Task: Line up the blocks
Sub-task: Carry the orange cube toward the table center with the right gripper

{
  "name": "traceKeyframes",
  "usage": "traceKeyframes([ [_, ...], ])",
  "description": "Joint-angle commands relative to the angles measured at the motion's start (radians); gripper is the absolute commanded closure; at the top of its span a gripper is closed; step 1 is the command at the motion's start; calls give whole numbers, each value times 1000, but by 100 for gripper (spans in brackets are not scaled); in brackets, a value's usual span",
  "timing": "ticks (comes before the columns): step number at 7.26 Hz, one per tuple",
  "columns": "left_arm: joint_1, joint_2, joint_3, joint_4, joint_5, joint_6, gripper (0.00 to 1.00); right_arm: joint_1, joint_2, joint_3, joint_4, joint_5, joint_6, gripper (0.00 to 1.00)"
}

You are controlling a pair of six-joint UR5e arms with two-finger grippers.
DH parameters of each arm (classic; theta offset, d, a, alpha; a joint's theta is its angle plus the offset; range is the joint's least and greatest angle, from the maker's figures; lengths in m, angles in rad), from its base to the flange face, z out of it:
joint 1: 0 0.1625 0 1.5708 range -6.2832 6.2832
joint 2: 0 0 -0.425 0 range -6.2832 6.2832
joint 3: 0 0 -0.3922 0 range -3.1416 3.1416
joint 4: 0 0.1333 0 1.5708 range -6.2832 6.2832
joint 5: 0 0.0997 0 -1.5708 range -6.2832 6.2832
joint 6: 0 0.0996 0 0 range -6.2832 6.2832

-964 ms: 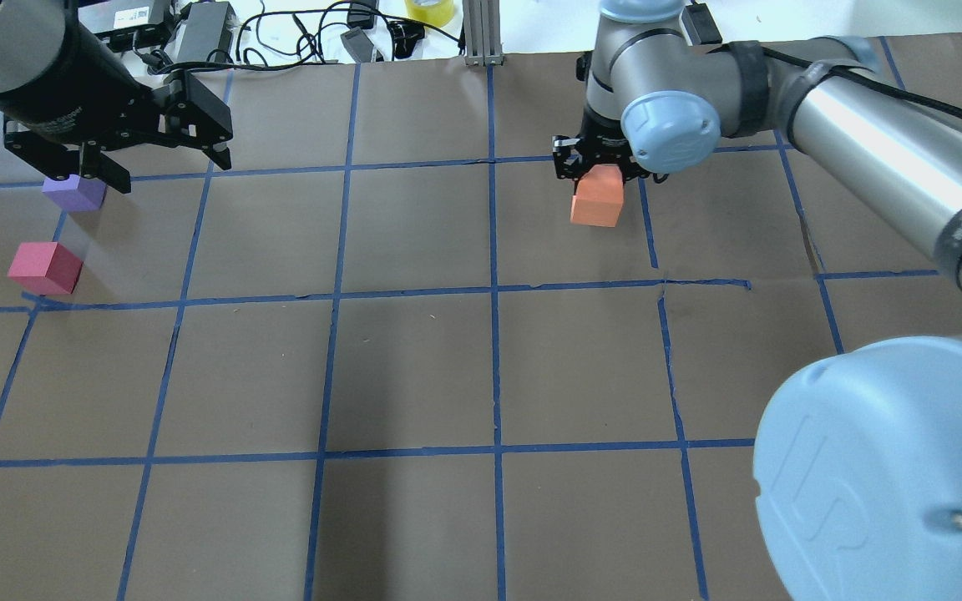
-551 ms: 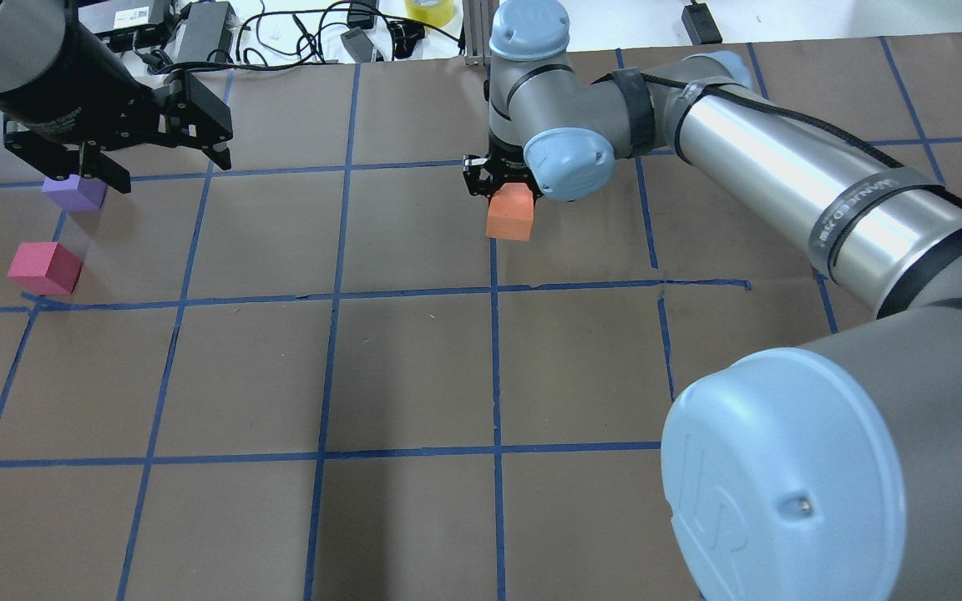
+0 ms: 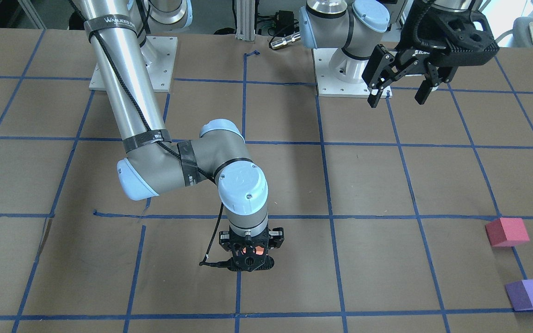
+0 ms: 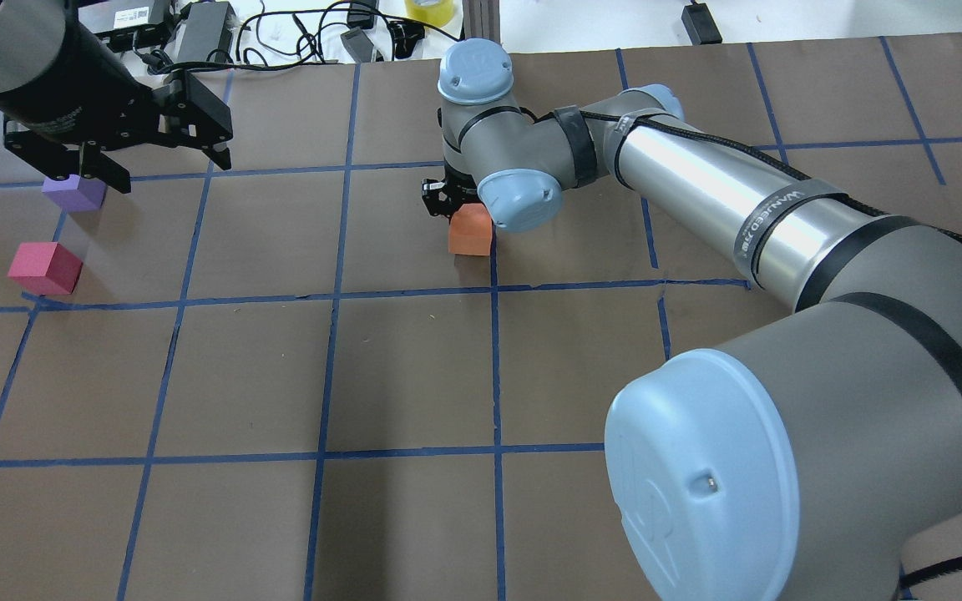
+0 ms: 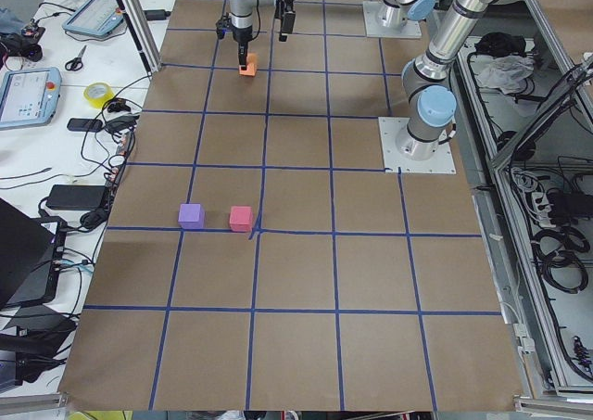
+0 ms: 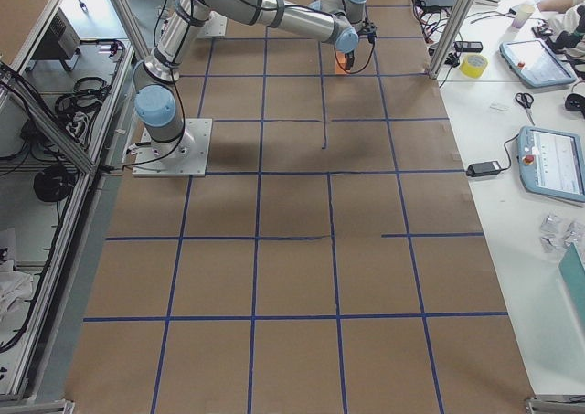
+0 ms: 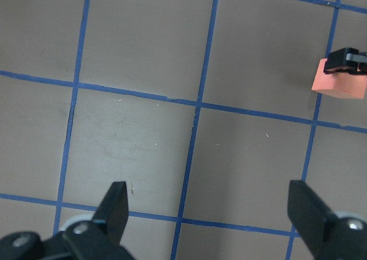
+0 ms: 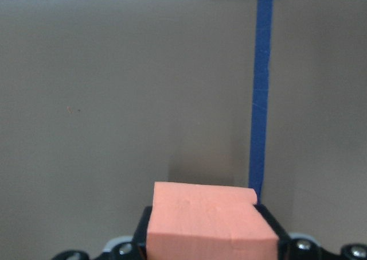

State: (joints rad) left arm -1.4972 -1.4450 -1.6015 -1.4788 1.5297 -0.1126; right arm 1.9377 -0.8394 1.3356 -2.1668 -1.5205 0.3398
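- Front-facing: the right pincer [image 3: 249, 255] was clenched on the orange block [image 3: 257, 250]. The left pincer [image 3: 398, 92] hung released and empty.
- Overhead: the purple block [image 4: 72, 193] and the red-pink block [image 4: 45, 268] lay near each other on the left pincer's side, well apart from the right pincer.
- Right wrist: the orange block sat between its jaws.
- Judged progress: two blocks were roughly paired, and the orange one was not yet in line.

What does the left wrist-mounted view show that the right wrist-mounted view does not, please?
Only the left wrist view shows the left gripper, open over bare grid squares, with the orange block at the upper right. Only the right wrist view shows the block's face close up and its shadow ahead. Both share the orange block, held by the right gripper, brown paper and blue tape.
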Motion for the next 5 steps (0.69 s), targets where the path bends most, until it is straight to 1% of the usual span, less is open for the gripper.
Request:
traceKeyframes([
  [1, 2, 5, 0, -5, 3, 1, 0, 18, 10, -6, -2, -3, 11, 0],
  [3, 0, 5, 0, -9, 1, 1, 0, 17, -13, -7, 11, -12, 8, 0],
  [4, 2, 0, -2, -2, -2, -1, 0, 17, -42, -6, 21, -13, 8, 0],
  [5, 15, -6, -3, 2, -2, -2, 0, 12, -76, -9, 60, -10, 5, 0],
])
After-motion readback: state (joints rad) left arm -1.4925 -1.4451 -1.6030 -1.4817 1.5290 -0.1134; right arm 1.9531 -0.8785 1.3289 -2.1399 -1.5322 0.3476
